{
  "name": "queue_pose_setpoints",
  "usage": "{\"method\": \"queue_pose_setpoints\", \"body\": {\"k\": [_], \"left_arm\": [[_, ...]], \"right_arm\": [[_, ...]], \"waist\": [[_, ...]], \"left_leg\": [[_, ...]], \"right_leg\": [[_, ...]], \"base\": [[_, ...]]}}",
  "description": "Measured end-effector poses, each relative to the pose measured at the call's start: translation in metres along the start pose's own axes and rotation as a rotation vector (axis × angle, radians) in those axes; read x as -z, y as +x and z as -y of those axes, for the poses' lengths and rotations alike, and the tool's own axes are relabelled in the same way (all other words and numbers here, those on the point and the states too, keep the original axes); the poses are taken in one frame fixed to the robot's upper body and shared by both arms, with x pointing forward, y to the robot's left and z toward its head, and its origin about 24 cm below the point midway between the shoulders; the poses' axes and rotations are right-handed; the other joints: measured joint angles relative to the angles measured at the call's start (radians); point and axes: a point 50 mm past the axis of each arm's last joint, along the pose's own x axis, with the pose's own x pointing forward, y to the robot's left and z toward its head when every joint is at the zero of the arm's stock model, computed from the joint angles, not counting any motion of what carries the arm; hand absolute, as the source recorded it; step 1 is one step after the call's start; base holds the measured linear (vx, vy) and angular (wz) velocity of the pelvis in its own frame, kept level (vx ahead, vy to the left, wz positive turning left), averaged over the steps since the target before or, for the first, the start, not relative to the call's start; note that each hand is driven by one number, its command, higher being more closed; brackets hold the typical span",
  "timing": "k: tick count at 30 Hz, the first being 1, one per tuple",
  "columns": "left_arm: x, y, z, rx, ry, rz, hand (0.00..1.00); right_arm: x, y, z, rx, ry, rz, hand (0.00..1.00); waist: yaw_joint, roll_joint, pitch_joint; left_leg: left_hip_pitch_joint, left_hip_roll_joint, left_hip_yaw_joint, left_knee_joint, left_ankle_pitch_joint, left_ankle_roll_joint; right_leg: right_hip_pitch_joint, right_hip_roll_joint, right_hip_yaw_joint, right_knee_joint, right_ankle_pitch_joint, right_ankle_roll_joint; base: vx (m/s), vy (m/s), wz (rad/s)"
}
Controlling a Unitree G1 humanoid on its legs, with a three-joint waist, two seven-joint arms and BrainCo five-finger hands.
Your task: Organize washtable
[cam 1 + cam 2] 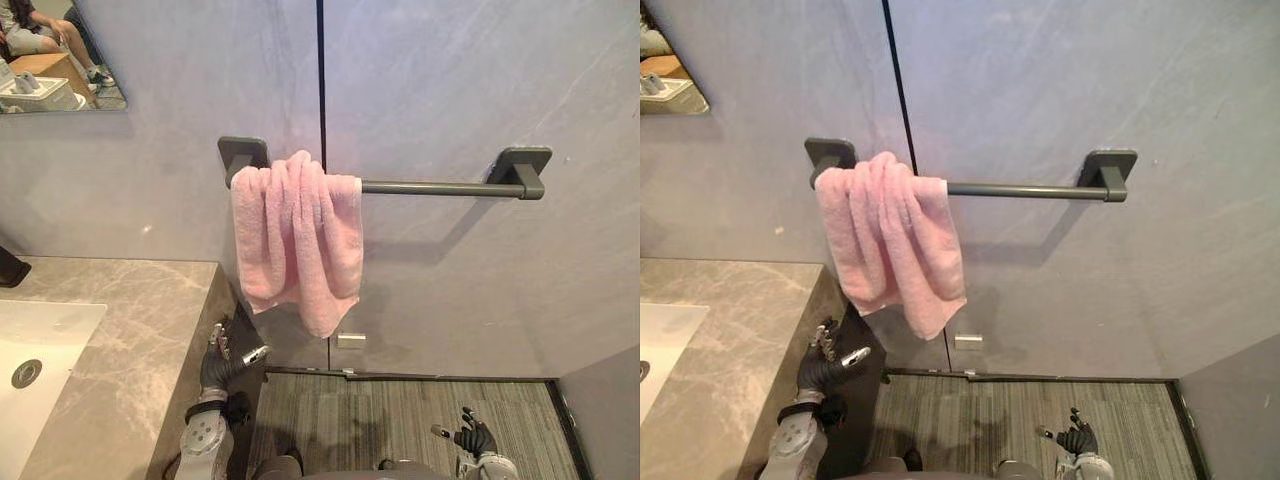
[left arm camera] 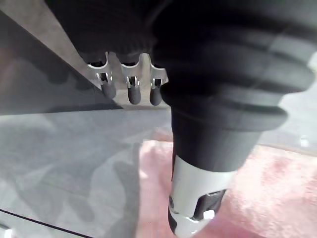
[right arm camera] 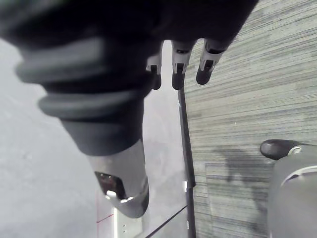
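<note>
Nearest lens, noted left hand (image 1: 218, 365) and right hand (image 1: 475, 437), both empty, fingers loosely spread.
Found pink towel (image 1: 297, 235) bunched at left end of towel rail (image 1: 440, 187), well above both hands, untouched. Judged step in hand as approach to towel. Needs next a raise of left hand, a pinch on a hanging edge, a spread along bare rail. Logged marble countertop (image 1: 140, 320) with sink (image 1: 40, 340) just beside left hand; judged its corner a likely snag on lift path.

A fluffy pink terry towel (image 1: 297, 236) drapes a matt dark metal rail (image 1: 440, 187); the counter (image 1: 140, 330) is polished marble.
</note>
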Motion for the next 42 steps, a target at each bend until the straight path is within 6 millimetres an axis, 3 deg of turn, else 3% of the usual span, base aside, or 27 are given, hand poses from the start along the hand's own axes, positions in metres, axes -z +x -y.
{"method": "queue_pose_setpoints", "body": {"k": [6, 18, 19, 25, 32, 42], "left_arm": [[-0.027, 0.002, 0.008, -0.001, 0.003, 0.132, 0.0], [-0.055, 0.012, 0.008, 0.033, 0.087, 0.263, 0.0], [-0.056, 0.012, 0.007, 0.036, 0.092, 0.265, 1.0], [-0.052, 0.014, 0.007, 0.038, 0.119, 0.253, 1.0], [-0.051, 0.014, 0.004, 0.038, 0.134, 0.246, 1.0], [-0.054, 0.016, 0.005, 0.051, 0.141, 0.263, 1.0]], "right_arm": [[0.001, -0.001, -0.002, -0.006, -0.005, -0.003, 0.0], [-0.002, 0.001, -0.009, -0.04, -0.051, 0.008, 0.0], [-0.002, 0.001, -0.009, -0.041, -0.052, 0.007, 0.0], [-0.004, 0.003, 0.0, -0.026, -0.078, 0.004, 0.0], [-0.013, 0.006, 0.0, -0.026, -0.084, 0.028, 0.0], [-0.062, 0.0, -0.008, -0.061, -0.102, 0.267, 0.0]], "waist": [[0.001, -0.006, -0.006], [-0.001, -0.008, -0.012], [-0.001, -0.007, -0.015], [-0.005, 0.014, -0.052], [-0.005, 0.014, -0.053], [-0.008, 0.012, -0.052]], "left_leg": [[-0.007, 0.014, -0.003, 0.062, -0.042, -0.007], [0.0, 0.013, 0.001, 0.066, -0.061, -0.005], [0.0, 0.013, 0.001, 0.064, -0.061, -0.005], [0.001, 0.013, 0.006, 0.048, -0.058, -0.004], [0.005, 0.01, 0.009, 0.022, -0.041, 0.0], [0.021, 0.0, 0.025, -0.012, -0.018, 0.011]], "right_leg": [[-0.004, 0.006, 0.002, 0.047, -0.04, -0.007], [-0.005, 0.009, 0.04, 0.045, -0.048, -0.006], [-0.006, 0.01, 0.041, 0.044, -0.048, -0.006], [-0.004, 0.018, 0.05, -0.006, -0.02, -0.006], [0.015, 0.021, 0.05, -0.056, 0.014, -0.01], [0.027, 0.019, 0.071, -0.103, 0.052, -0.009]], "base": [[0.1, -0.031, 0.0], [0.02, 0.003, -0.03], [-0.05, 0.009, -0.09], [-0.02, 0.014, -0.06], [0.0, 0.002, -0.01], [-0.04, 0.016, -0.05]]}}
